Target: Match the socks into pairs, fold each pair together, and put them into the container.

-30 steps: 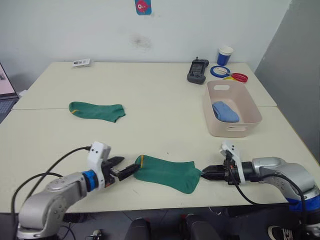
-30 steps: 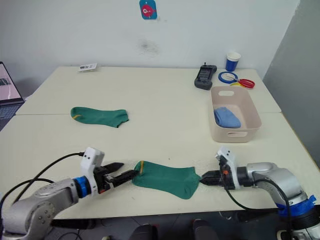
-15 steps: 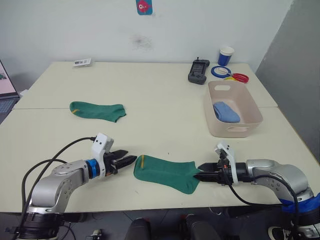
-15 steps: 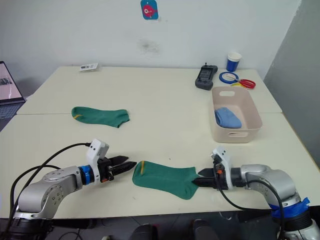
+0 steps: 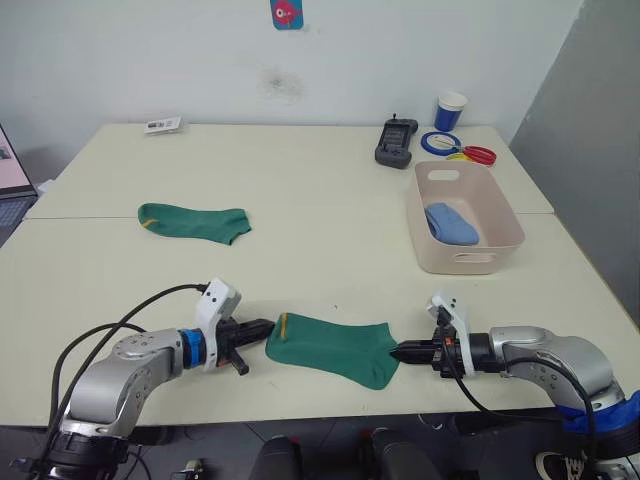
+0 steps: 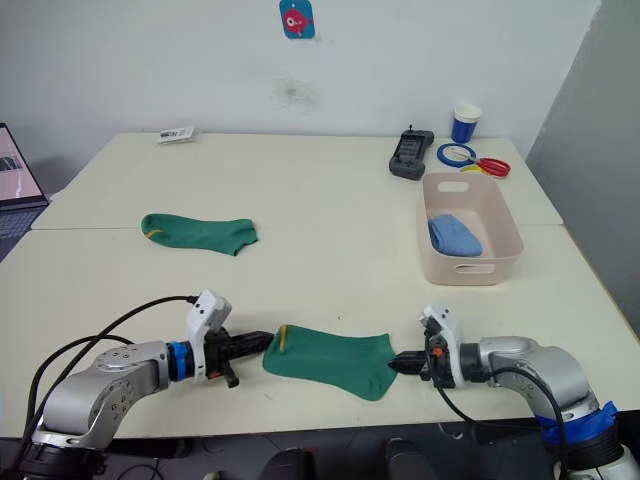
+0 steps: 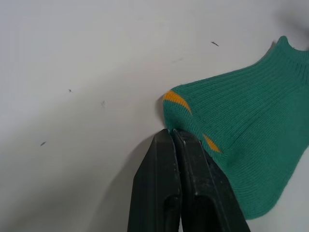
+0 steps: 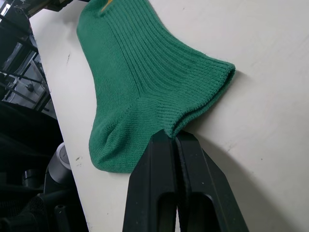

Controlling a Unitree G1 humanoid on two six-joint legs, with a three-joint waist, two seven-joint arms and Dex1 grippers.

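Sock (image 5: pixel 335 347) lying crosswise, toe at pinching left gripper (image 5: pixel 262 326), cuff at pinching right gripper (image 5: pixel 400 351)

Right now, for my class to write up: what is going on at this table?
A two-armed robot is working on a dark green sock lying flat near the front edge of the table. The left gripper is shut at its yellow-marked end and the right gripper is shut at the cuff end, fingertips pinching the edges. A second green sock lies apart, further back on the left. A light blue sock already sits in the pink container.
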